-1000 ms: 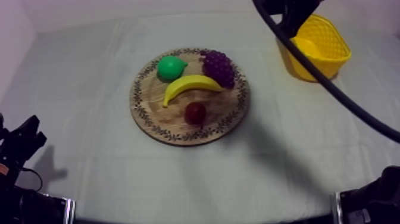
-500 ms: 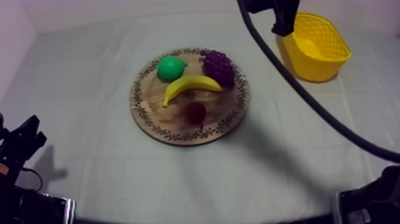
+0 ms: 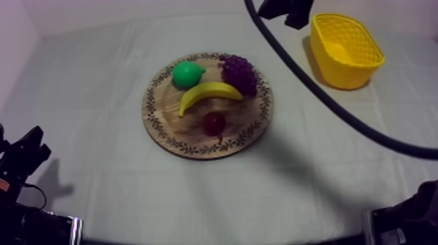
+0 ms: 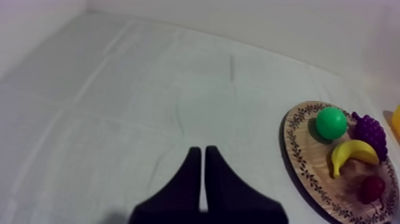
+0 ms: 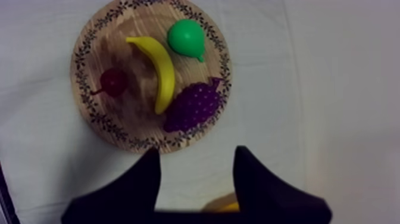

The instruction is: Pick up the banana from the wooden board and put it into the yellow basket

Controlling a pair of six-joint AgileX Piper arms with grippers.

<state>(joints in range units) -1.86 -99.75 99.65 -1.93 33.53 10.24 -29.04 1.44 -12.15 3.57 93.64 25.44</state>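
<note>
Yellow basket point(image 3: 345, 51) stands upright at the far right of the table point(image 3: 98, 189) in the view from above, mouth up; inside I make out a paler patch on its floor and cannot tell more. Well apart from it, at the middle of the grey-white cloth, lies the wooden board point(image 3: 189, 135) with four toy fruits. The banana point(image 3: 208, 93) lies across its middle and the pear point(image 3: 187, 73) at its far left. The bunch of grapes point(image 3: 239, 73) sits at its far right just beside the banana's right end, and the small red fruit point(image 3: 213, 122) is on the banana's near side. The right hand point(image 3: 293, 16) hangs at the far edge of the table, just left of the basket and well apart from the board. The left hand point(image 3: 32, 146) sits low at the near left. From the left wrist, the left hand point(image 4: 203, 150) has its two black fingers pressed together into a narrow wedge over bare cloth, and the board with its fruit is off to the right. From the right wrist, the right hand point(image 5: 196, 152) has its fingers spread with cloth and a bit of the yellow basket between them. It is well above the table, just beside the board's rim on the grapes' side. The banana lies flat on the board between the small red fruit and the grapes, apart from both hands.
</note>
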